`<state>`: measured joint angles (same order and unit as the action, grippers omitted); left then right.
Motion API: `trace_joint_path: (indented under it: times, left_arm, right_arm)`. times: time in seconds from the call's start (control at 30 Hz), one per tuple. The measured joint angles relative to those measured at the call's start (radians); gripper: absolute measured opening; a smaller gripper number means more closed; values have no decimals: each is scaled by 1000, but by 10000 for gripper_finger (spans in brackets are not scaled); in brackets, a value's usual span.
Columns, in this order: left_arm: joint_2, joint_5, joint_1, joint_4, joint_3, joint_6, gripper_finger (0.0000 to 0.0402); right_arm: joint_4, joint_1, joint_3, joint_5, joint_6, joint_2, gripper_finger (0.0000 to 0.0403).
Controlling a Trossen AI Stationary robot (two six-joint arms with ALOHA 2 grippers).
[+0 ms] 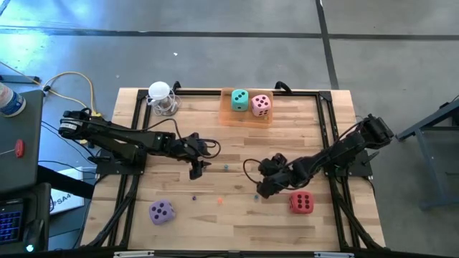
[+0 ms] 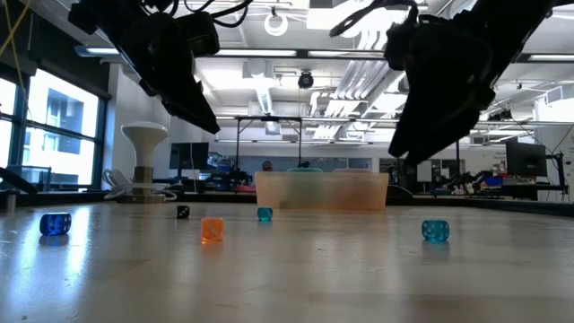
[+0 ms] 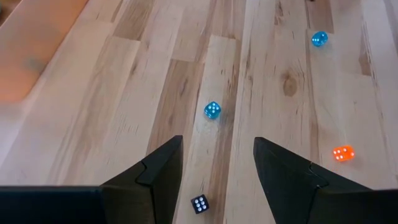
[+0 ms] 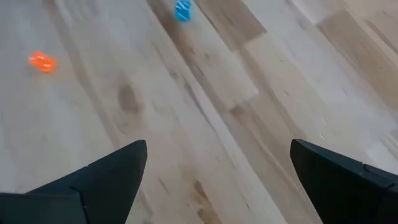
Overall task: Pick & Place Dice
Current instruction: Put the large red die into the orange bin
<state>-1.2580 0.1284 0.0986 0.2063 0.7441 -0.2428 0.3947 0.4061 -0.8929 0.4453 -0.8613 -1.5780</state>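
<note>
A teal die (image 1: 239, 99) and a pink die (image 1: 261, 105) sit side by side in a shallow orange tray (image 1: 228, 115) at the table's far edge. A purple die (image 1: 161, 211) rests on the tabletop near the front left. A red die (image 1: 301, 202) rests near the front right. My left gripper (image 1: 197, 166) (image 3: 217, 143) hovers open over the table's middle, nothing between its fingers. My right gripper (image 1: 262, 188) (image 4: 217, 149) hovers wide open just left of the red die, over bare wood. In the low view both arms hang above the table.
Tiny dice lie scattered on the wood: blue ones (image 3: 212, 111) (image 3: 319, 39), an orange one (image 3: 342, 153) and a black one (image 3: 199, 204). A white stand (image 1: 162, 97) is at the far left corner. Black frame rails (image 1: 331, 129) run along the table's sides.
</note>
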Motion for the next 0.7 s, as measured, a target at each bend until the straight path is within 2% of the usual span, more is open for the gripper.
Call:
trace_joint_path:
  times: [0.47, 0.7]
  left_arm:
    - [0, 0, 0, 4, 0, 0, 189]
    - [0, 0, 0, 4, 0, 10, 189]
  right_arm:
    - [-168, 19, 0, -1, 98, 0, 390]
    - [-221, 11, 0, -30, 37, 0, 390]
